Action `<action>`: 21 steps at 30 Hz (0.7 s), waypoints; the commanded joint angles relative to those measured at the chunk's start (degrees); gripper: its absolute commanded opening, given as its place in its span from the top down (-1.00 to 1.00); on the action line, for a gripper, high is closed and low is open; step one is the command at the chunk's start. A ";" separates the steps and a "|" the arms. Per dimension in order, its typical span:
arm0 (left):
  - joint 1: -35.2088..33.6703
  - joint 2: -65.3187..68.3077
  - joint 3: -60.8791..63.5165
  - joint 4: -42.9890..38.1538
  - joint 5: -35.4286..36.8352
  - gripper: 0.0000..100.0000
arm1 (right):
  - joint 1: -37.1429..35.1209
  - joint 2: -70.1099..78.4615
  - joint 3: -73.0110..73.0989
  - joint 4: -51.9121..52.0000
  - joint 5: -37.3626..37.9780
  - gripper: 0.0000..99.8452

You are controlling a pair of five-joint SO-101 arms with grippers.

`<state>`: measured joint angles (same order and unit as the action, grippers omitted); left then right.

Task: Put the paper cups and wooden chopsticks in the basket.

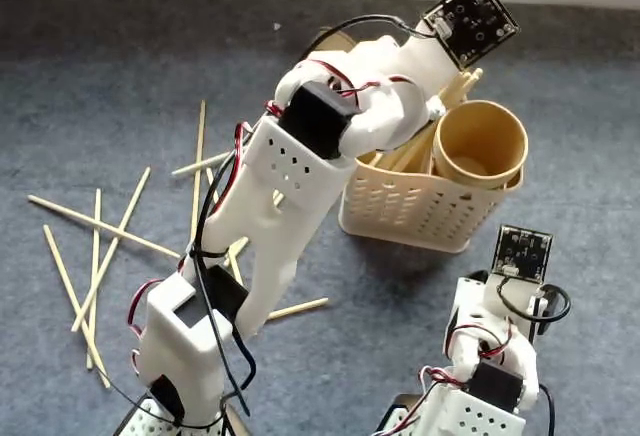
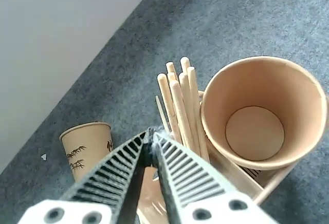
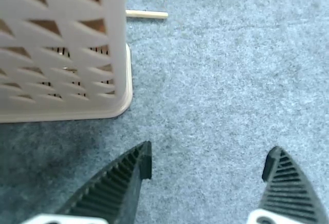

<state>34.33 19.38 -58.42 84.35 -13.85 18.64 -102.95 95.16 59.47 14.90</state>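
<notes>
Above the back of the basket [image 1: 410, 206], the left gripper [image 2: 152, 135] has its ridged jaws pressed together tip to tip, with nothing plainly held between them. Just past the tips a bundle of chopsticks [image 2: 180, 100] leans upright inside the basket, its lower ends hidden behind the jaws. Touching that bundle, a paper cup [image 2: 255, 113] sits mouth up in the same basket. From overhead the left arm covers much of the basket's back left corner. Off to one side, a second paper cup [image 2: 86, 144] with a leaf print is out on the grey carpet [image 1: 560, 106] near the wall [image 2: 61, 29], its base hidden by a jaw, so I cannot tell whether it stands or lies. Loose chopsticks [image 1: 100, 224] lie scattered well apart from the basket. The right gripper [image 3: 208, 165] gapes wide over bare carpet beside a basket corner, gripping nothing; a single chopstick [image 3: 146, 14] pokes out from behind that corner.
</notes>
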 commanded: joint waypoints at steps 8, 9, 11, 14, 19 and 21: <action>-4.70 -6.99 -1.71 12.75 2.90 0.69 | -0.48 -0.31 4.62 -1.36 0.79 0.33; -6.99 -8.13 -1.98 15.21 2.90 0.72 | -0.48 -0.31 4.62 -1.36 0.79 0.33; -14.11 -10.86 -0.48 17.41 2.99 0.80 | -0.48 -0.31 4.62 -1.36 0.79 0.33; -28.18 -16.48 9.45 17.41 2.99 0.99 | -0.48 -0.31 4.62 -1.36 0.88 0.33; -40.75 -20.70 43.91 17.32 -1.85 0.84 | -0.57 -0.31 4.62 -1.36 0.88 0.33; -42.24 -21.05 56.48 13.98 -5.10 0.76 | -0.57 -0.31 4.62 -1.36 0.88 0.33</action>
<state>-5.14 0.84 -22.02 101.14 -15.25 18.64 -102.95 95.16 59.47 14.90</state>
